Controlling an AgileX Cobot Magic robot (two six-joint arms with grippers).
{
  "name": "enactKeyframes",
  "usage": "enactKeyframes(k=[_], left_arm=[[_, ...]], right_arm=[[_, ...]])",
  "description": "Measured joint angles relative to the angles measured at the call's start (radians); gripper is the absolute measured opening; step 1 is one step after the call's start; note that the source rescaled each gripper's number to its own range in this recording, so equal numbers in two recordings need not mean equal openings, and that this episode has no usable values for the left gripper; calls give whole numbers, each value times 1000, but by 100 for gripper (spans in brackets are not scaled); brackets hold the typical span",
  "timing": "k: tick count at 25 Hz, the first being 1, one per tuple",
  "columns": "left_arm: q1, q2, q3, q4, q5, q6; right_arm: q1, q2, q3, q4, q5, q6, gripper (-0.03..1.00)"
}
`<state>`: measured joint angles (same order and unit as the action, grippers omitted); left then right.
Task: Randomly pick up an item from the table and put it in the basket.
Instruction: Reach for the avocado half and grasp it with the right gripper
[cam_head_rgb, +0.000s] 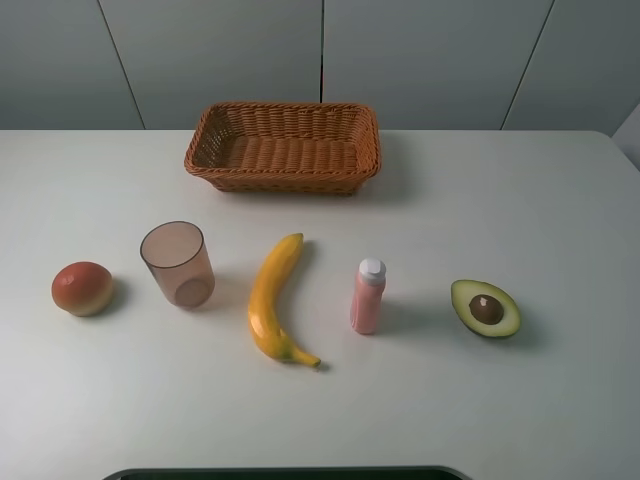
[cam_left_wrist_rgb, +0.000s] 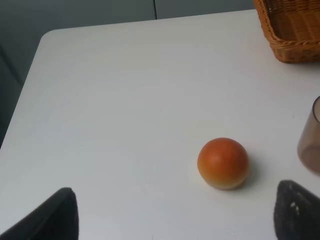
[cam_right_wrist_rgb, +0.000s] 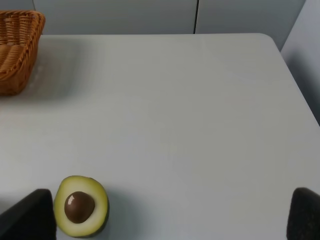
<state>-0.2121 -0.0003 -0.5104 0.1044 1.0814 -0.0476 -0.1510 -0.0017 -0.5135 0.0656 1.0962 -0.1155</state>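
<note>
my right gripper (cam_right_wrist_rgb: 167, 217) hangs released and empty. the avocado half (cam_head_rgb: 486, 308) lies pit-up on the table (cam_head_rgb: 560, 200), well nearer me than the basket (cam_head_rgb: 285, 181), off its right end. i should centre over it, then pinch across its narrow width.

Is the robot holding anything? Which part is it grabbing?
Nothing is held. The left tool and right tool are both open and empty; the avocado lies untouched.

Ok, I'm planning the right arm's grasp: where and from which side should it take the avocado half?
Probably straight down from above, closing across the avocado half at its shorter width, on the dark skin edges. It lies flat on the table, cut face up, leaving only those sides to pinch.
</note>
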Motion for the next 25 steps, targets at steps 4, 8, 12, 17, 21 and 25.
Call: enactKeyframes(k=[4, 8, 12, 17, 21, 25], left_arm=[[0, 0, 0, 0, 0, 0], [0, 0, 0, 0, 0, 2], [0, 0, 0, 0, 0, 2], [0, 0, 0, 0, 0, 2], [0, 0, 0, 0, 0, 2], [0, 0, 0, 0, 0, 2]], right_arm=[[0, 0, 0, 0, 0, 0, 100], [0, 0, 0, 0, 0, 0, 100], [0, 0, 0, 0, 0, 0, 100], [0, 0, 0, 0, 0, 0, 100], [0, 0, 0, 0, 0, 0, 100], [0, 0, 0, 0, 0, 0, 100]])
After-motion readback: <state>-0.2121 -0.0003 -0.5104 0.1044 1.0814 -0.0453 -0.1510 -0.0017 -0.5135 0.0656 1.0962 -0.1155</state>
